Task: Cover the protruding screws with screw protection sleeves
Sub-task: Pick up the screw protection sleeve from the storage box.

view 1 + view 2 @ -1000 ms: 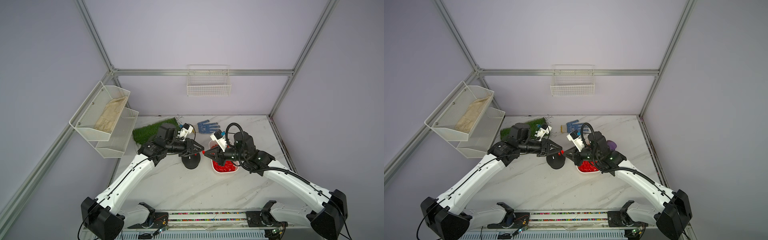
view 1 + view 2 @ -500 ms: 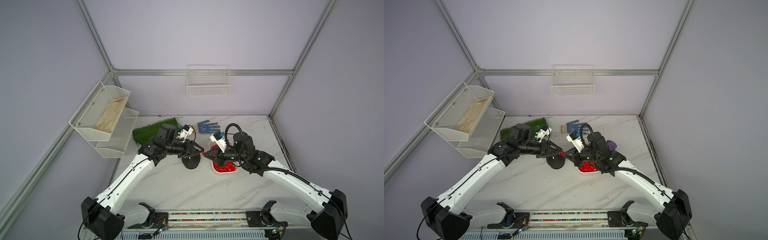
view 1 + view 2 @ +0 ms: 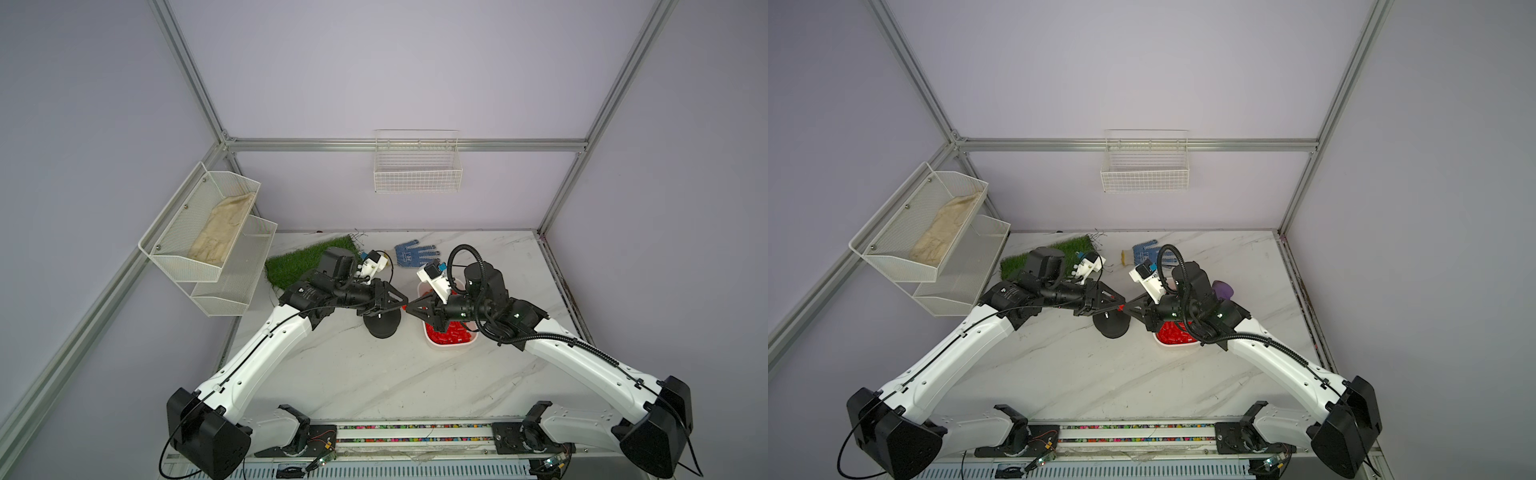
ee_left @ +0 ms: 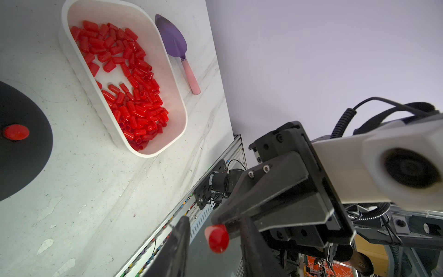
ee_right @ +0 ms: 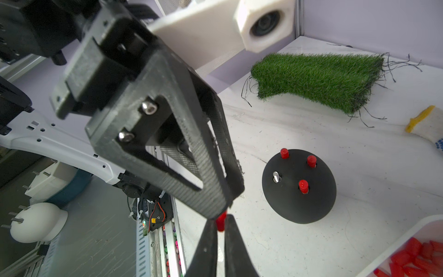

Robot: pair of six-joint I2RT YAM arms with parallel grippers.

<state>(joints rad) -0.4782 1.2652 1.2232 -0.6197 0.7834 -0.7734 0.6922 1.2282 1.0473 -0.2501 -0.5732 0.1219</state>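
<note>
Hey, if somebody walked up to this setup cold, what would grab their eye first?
The two grippers meeting tip to tip in mid-air: the right gripper pinches one red sleeve, and the left gripper stands open around it. Next comes the white tray heaped with red sleeves. Beside it sits the black dome, with three capped screws and one bare silvery screw.
</note>
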